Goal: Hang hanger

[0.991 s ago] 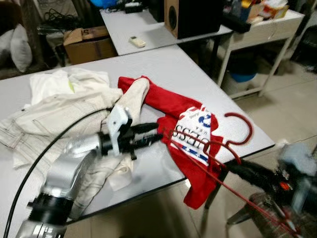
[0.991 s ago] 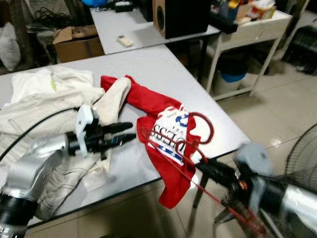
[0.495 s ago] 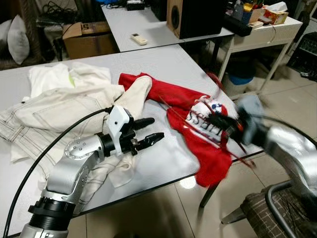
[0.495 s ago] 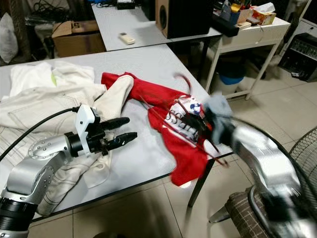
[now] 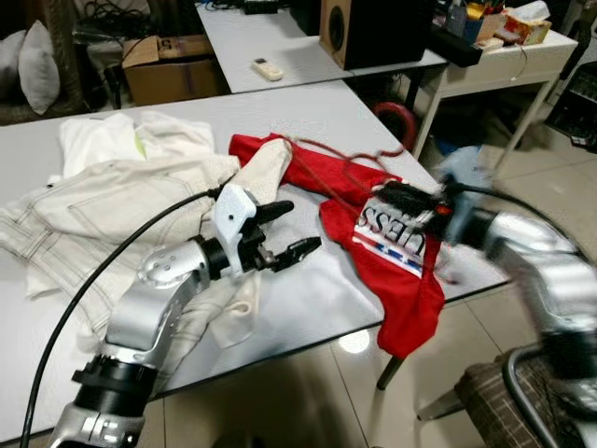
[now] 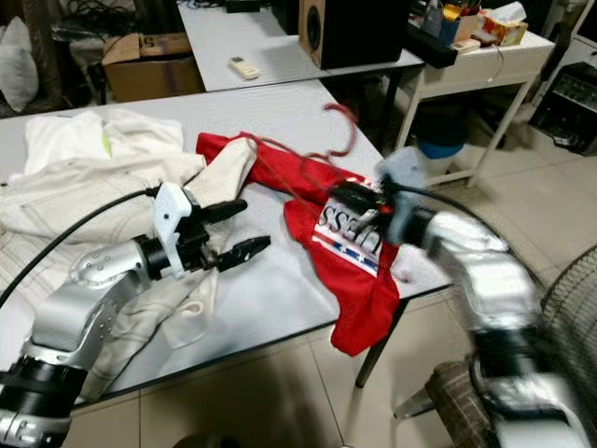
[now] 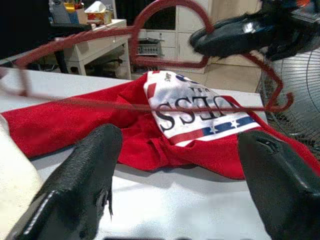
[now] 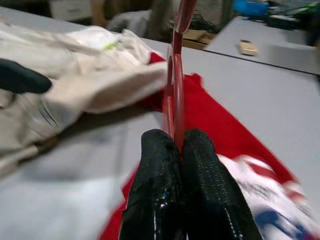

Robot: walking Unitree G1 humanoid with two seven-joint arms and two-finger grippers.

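Mid-carry, by the look of it: thin red wire hanger (image 8: 176, 75) pinched tight between the fingers of the right gripper (image 8: 186, 145), held just above the red printed T-shirt (image 5: 392, 247) draped over the edge of the grey counter (image 5: 326, 121). Left gripper (image 5: 284, 233) spread wide and empty, hovering beside the cream garments (image 5: 112, 205). Next, probably: threading hanger into shirt, calling for left gripper to pin the fabric.

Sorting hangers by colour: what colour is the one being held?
Red; the hanger shows best in the left wrist view.
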